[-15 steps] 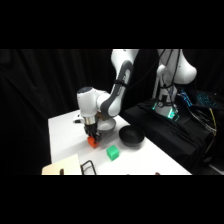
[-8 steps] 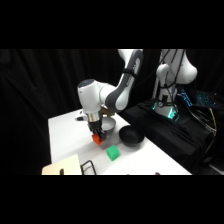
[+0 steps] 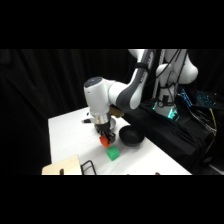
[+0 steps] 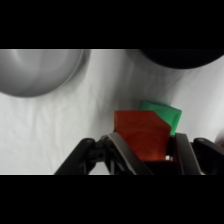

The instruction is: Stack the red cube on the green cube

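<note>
My gripper (image 3: 104, 138) hangs over the white table, shut on the red cube (image 3: 105, 142), which is lifted off the surface. The green cube (image 3: 113, 154) rests on the table just below and to the right of it. In the wrist view the red cube (image 4: 141, 134) sits between my two fingers, and the green cube (image 4: 165, 114) peeks out from behind its upper right corner, partly hidden.
A black bowl (image 3: 131, 135) stands right of the cubes and shows at the wrist view's top right (image 4: 186, 57). A grey bowl (image 4: 37, 71) fills the wrist view's upper left. A tan board (image 3: 62, 166) and a black wire rack (image 3: 88, 167) lie at the table's front.
The arm has carried the red cube to the right and slightly toward the front, closer to the green cube. The green cube has not moved.
</note>
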